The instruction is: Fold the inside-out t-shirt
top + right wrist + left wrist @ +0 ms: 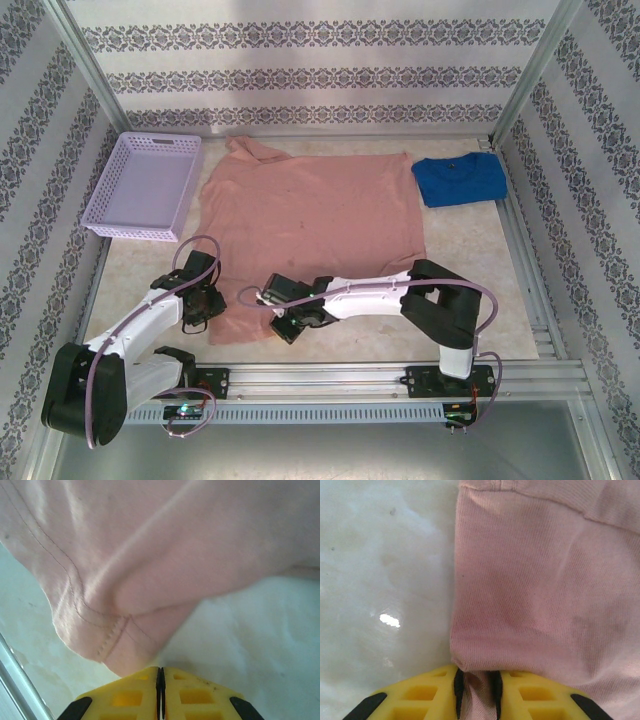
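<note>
Pink inside-out t-shirt (310, 225) lies spread flat on the surface (470, 270) with its near sleeve at both claws. I read that as the set-up for a first fold away from me.

My left claw (477, 692) is nearly closed, with a tuck of the near-left corner pinched between its jaws. Bare surface lies to its left and the shirt's side edge runs straight ahead of it. A corner grip like this should let that edge lift square.

My right claw (160, 680) sits at the sleeve hem further right, jaws nearly closed with a slight gap. The stitched hem bunches right at their tips, but I cannot tell whether any cloth is caught, so I would check before lifting.

Beyond both claws the shirt's body runs flat to its far edge. Far beyond the left claw stands the lilac basket (140, 190). Far beyond the right one lies a folded blue t-shirt (460, 180). Both look clear of the fold's path.
</note>
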